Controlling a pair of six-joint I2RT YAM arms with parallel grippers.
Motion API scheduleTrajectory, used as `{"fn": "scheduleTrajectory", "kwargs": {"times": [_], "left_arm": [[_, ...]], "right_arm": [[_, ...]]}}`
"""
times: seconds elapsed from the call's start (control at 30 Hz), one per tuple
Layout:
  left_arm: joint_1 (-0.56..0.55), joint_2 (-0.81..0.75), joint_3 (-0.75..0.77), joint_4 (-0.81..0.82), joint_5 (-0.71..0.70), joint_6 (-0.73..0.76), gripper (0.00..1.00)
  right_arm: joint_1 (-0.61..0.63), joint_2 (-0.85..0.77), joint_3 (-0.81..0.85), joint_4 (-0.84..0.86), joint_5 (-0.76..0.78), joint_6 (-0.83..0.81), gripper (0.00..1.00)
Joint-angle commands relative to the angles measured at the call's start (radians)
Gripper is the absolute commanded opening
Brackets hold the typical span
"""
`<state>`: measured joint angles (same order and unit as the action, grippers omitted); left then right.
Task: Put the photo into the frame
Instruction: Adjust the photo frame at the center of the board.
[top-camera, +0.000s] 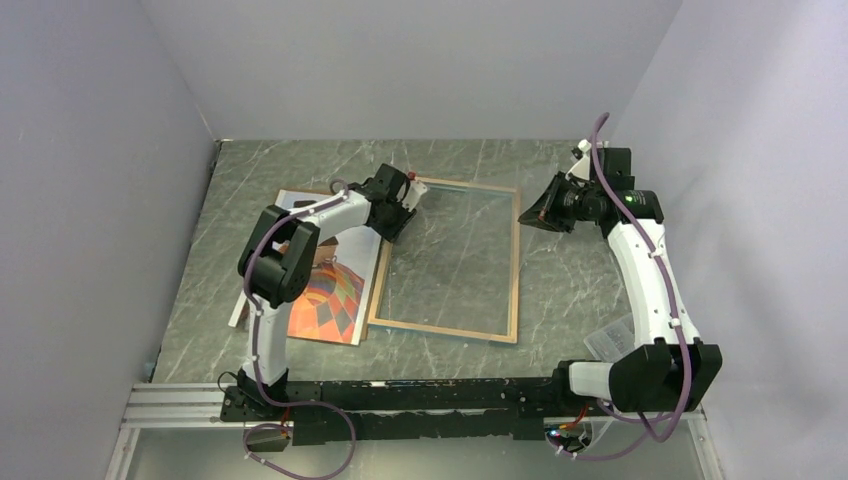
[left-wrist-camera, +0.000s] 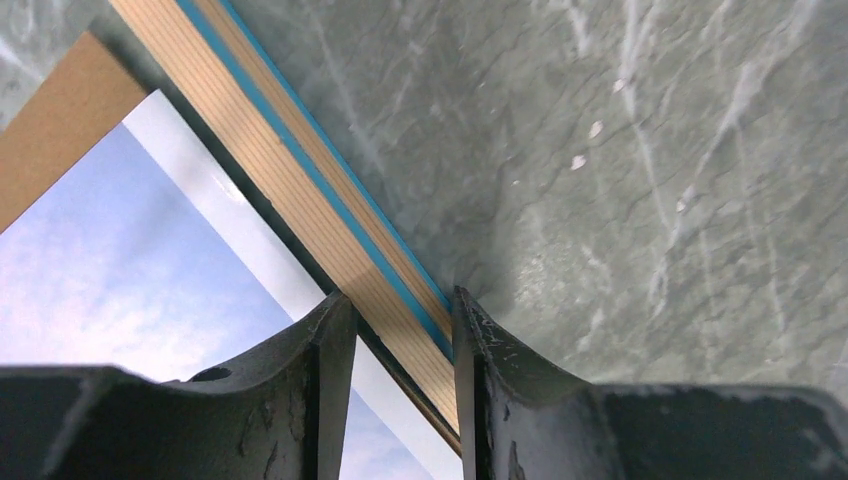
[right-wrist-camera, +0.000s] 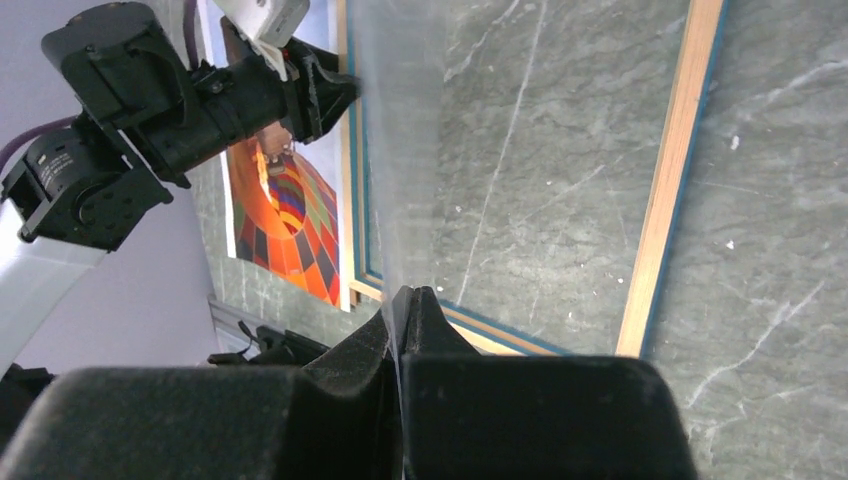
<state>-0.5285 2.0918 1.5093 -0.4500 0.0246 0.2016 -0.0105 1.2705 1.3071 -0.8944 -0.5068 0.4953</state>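
Observation:
The frame (top-camera: 441, 330) lies flat mid-table, pale wood back rim up, with a turquoise edge showing in the left wrist view (left-wrist-camera: 290, 150). The hot-air balloon photo (top-camera: 326, 305) lies to its left on a brown backing board (left-wrist-camera: 55, 135), partly under my left arm. My left gripper (top-camera: 398, 222) straddles the frame's left rim near the far corner and is closed on it (left-wrist-camera: 400, 305). My right gripper (top-camera: 530, 215) hovers at the frame's far right corner, shut on the edge of the clear pane (right-wrist-camera: 400, 150), which tilts up from the frame.
Grey marble table top (top-camera: 580, 290) with grey walls on three sides. A black and silver rail (top-camera: 400, 395) runs along the near edge. A clear plastic piece (top-camera: 612, 340) lies by the right arm's base.

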Motion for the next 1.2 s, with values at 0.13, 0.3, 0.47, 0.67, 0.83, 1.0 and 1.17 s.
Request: {"fn": "scheduleTrajectory", "kwargs": {"times": [0.13, 0.3, 0.47, 0.67, 0.83, 1.0, 1.17], "left_arm": [[0.080, -0.023, -0.133, -0.115, -0.109, 0.105, 0.37], [0.113, -0.055, -0.108, -0.162, -0.061, 0.062, 0.47], [0.143, -0.147, 0.025, -0.290, 0.110, -0.030, 0.71], [0.252, -0.245, 0.160, -0.422, 0.371, -0.104, 0.82], [0.375, -0.322, 0.202, -0.458, 0.624, -0.098, 0.82], [0.477, -0.416, 0.172, -0.441, 0.789, -0.099, 0.95], [0.582, -0.441, 0.127, -0.461, 0.779, -0.080, 0.95]], "right_arm": [[0.079, -0.021, 0.004, 0.104, -0.033, 0.047, 0.00], [0.126, 0.005, 0.022, 0.126, -0.025, 0.063, 0.00], [0.172, 0.025, 0.077, 0.131, -0.017, 0.085, 0.00], [0.220, 0.036, 0.141, 0.161, -0.042, 0.140, 0.00], [0.286, 0.052, 0.213, 0.242, -0.128, 0.201, 0.00], [0.305, 0.045, 0.200, 0.370, -0.221, 0.250, 0.00], [0.305, 0.087, 0.017, 0.567, -0.246, 0.334, 0.00]]}}
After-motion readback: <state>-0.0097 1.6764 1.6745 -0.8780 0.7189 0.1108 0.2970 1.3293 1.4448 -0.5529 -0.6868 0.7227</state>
